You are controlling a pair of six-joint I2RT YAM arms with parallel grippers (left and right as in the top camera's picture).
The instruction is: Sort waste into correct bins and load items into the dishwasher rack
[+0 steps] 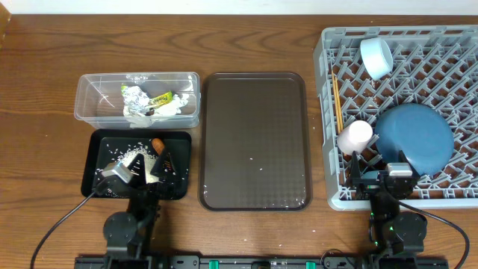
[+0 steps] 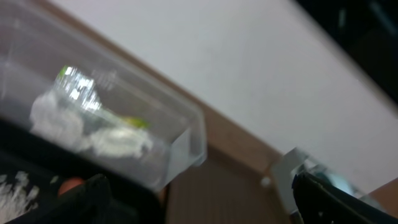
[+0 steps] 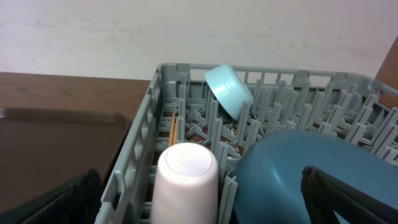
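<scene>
No readable text, label, brand, number or sign was in any view, yellow-green wrapper (image 1: 161,98) in the clear bin (image 1: 93,104) was too small overhead and too blurred in the left wrist view for any print to be made out

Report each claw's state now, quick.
Left claw: open, holding nothing.
Right claw: open, holding nothing.
</scene>
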